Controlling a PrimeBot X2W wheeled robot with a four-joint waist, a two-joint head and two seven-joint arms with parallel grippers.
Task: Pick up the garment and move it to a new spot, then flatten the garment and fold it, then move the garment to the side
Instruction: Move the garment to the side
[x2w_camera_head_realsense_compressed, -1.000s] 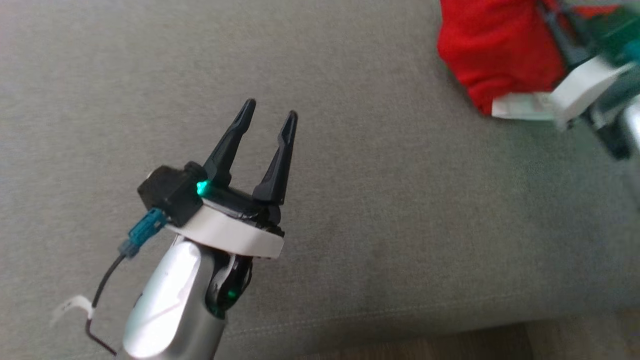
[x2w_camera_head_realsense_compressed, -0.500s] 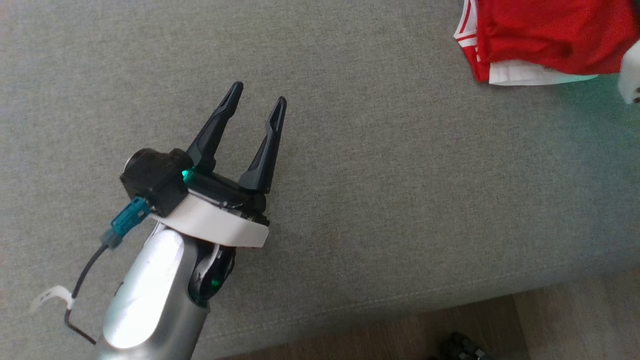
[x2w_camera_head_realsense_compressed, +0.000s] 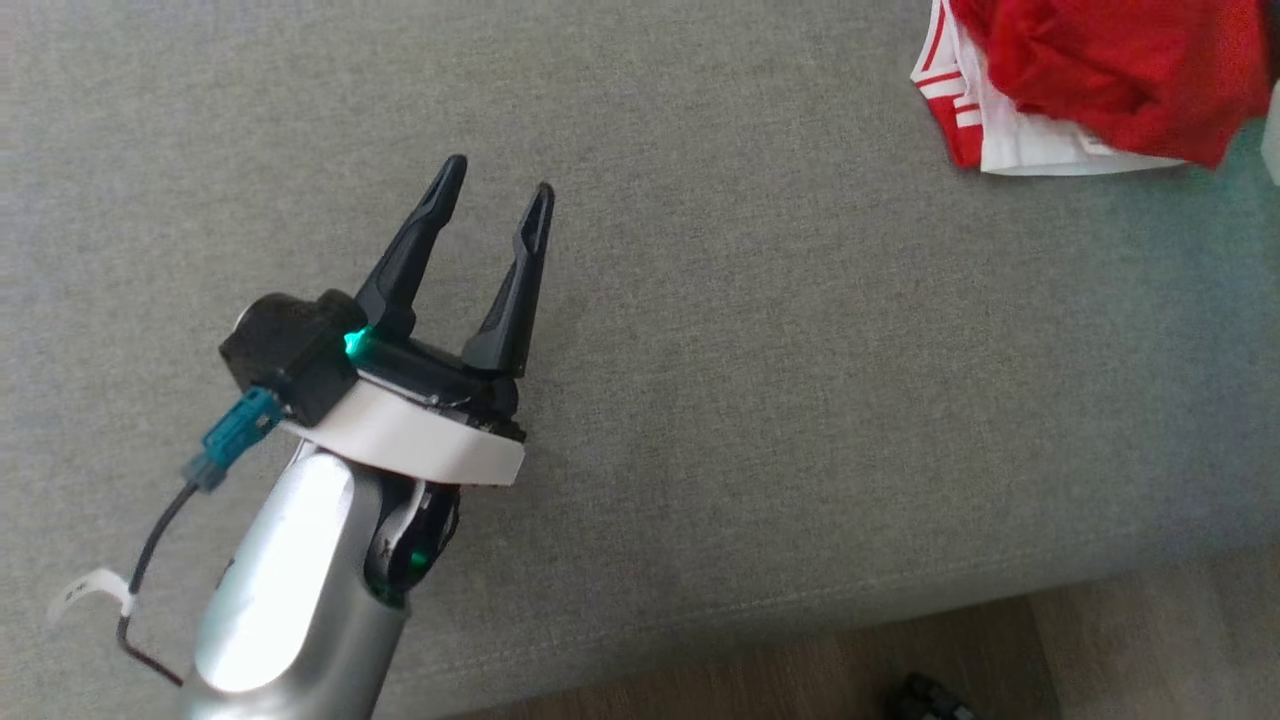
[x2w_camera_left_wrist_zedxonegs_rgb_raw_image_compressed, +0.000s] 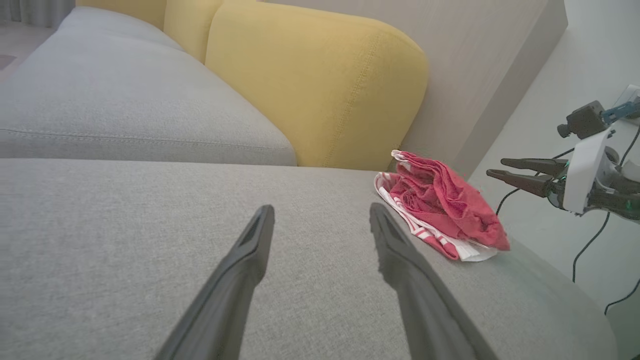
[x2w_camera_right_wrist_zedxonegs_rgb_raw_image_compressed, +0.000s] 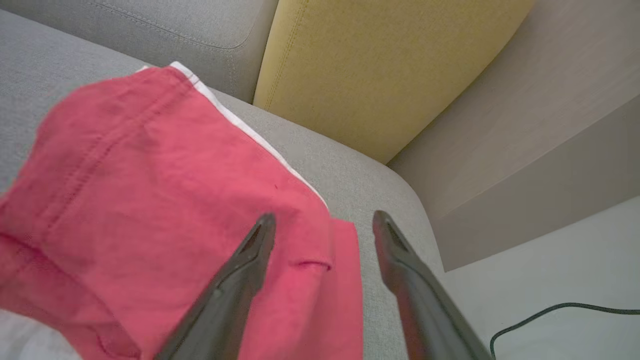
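Right claw (x2w_camera_right_wrist_zedxonegs_rgb_raw_image_compressed: 324, 216) just popped open; red garment (x2w_camera_right_wrist_zedxonegs_rgb_raw_image_compressed: 150, 190) now sits crumpled on the sofa (x2w_camera_head_realsense_compressed: 800, 400) just ahead of it. Left claw's (x2w_camera_head_realsense_compressed: 497, 175) open, empty. Flattening next, probably.

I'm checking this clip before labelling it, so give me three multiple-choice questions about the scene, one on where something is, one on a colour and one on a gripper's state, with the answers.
1. Where does the red garment lie?
A. In the middle of the seat
B. At the end of the gray seat, near the yellow cushion
C. On the floor

2. What colour is the garment's trim?
A. White
B. Black
C. Blue

3. How is the right gripper?
A. Shut on the garment
B. Open, holding nothing
C. Shut and empty

Answers:
1 B: the left wrist view shows it by the seat's edge, in front of the cushion.
2 A: white stripes and hem show beneath the red.
3 B: its fingers stand apart, clear of the cloth.
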